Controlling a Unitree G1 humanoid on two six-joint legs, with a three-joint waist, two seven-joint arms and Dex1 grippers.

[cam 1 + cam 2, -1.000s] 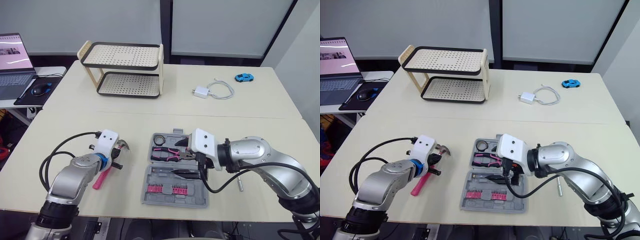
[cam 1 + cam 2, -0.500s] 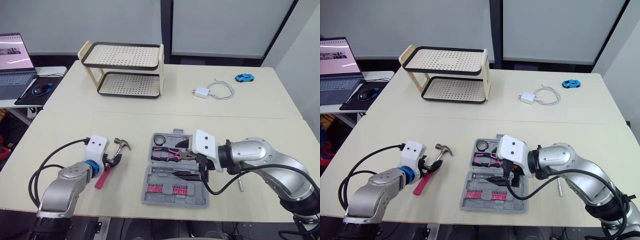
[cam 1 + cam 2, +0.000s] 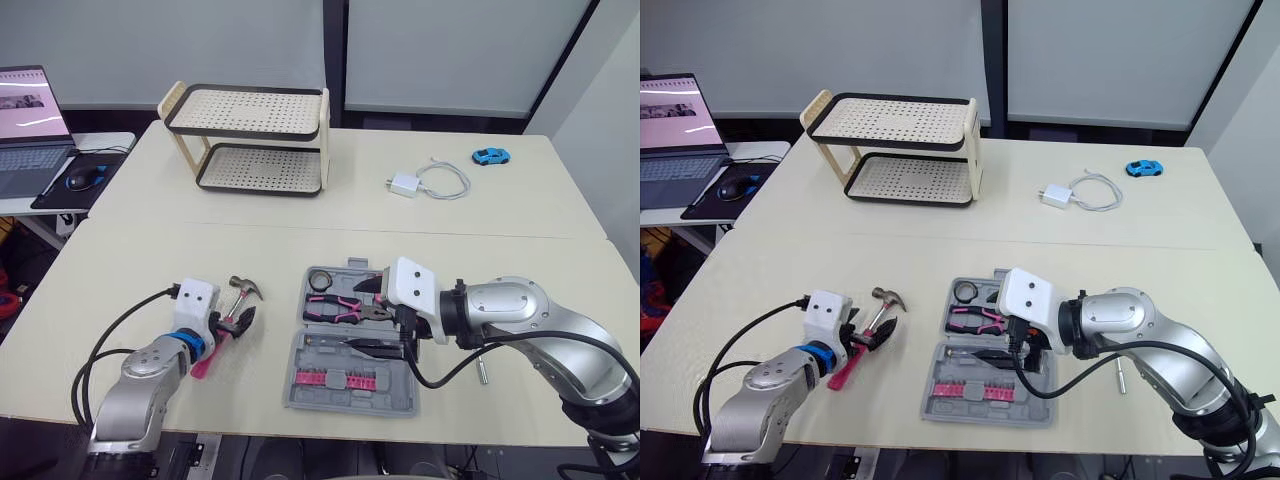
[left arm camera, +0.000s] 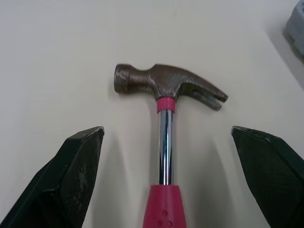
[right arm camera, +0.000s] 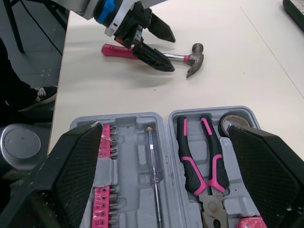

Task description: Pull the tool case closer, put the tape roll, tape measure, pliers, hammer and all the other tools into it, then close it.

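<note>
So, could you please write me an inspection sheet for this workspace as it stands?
Surface: cream table, two tops butted together, no spills seen.
Job's things: tool case open and flat, holding pliers, tape roll and bits; hammer on the table to its left.
Clutter: two-tier rack, blue toy car, white charger; small metal rod right of the case.
End effectors: left end effector open, fingers either side of the hammer's shaft; right end effector open above the case.
Cables: black arm cables loop over the table near each arm.
Surroundings: laptop and mouse on a side desk at the left.
</note>
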